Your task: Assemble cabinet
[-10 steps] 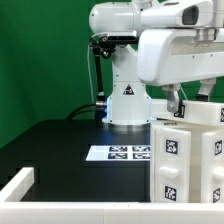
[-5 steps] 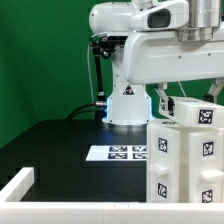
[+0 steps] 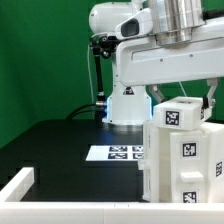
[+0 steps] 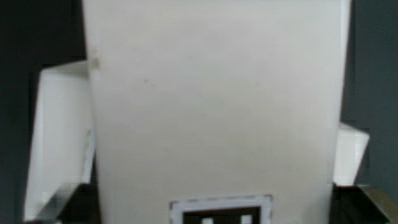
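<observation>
The cabinet (image 3: 185, 155) is a large white box-like body with black-and-white tags on its faces, at the exterior view's right, tilted a little. My gripper (image 3: 183, 100) comes down on its top part, with one dark finger (image 3: 156, 98) on each side of it, and grips it. In the wrist view the cabinet (image 4: 214, 100) fills almost the whole picture, with a tag (image 4: 221, 212) at its near edge. The gripper (image 4: 214, 205) shows only as dark fingers (image 4: 64, 200) at its two sides. The cabinet's underside and whether it touches the table are hidden.
The marker board (image 3: 115, 153) lies flat on the black table just beside the cabinet, toward the exterior view's left. The robot's white base (image 3: 126, 105) stands behind it. A white raised edge (image 3: 15, 184) sits at the front left corner. A green backdrop is behind.
The cabinet has turned with the gripper, so that other tagged faces show. The wrist has turned with it on the spot.
</observation>
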Controlling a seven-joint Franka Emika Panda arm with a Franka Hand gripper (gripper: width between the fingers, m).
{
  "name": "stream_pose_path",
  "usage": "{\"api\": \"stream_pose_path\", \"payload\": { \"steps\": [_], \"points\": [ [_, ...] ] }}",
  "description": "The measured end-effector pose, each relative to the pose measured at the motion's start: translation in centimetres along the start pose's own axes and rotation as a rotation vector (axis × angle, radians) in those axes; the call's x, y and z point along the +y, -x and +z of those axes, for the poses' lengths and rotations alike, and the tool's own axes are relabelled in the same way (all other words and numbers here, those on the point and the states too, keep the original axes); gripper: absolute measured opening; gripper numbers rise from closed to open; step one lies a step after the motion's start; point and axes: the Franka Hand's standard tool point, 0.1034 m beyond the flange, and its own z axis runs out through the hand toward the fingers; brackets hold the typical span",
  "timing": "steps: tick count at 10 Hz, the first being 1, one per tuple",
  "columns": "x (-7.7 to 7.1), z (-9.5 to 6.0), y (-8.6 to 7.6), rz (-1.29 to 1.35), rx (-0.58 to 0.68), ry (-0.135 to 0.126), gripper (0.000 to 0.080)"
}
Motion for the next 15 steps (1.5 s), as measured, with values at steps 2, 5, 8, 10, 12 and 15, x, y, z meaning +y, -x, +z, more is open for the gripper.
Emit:
{"api": "stream_pose_path", "payload": {
  "steps": [2,5,8,10,12,15],
  "points": [
    [-0.1,0.0,0.1,0.119,0.003,-0.002,0.0554],
    [-0.2,0.1,0.1,0.365,0.001,-0.007,0.0554],
    [-1.3,0.2,0.3,0.826,0.012,-0.074,0.0554],
    [-1.6,0.0,0.2,1.048,0.027,-0.169,0.0554],
    [-1.6,0.1,0.3,1.151,0.012,-0.165,0.0554],
    [-1.6,0.1,0.2,1.421,-0.022,-0.212,0.0554]
  ]
}}
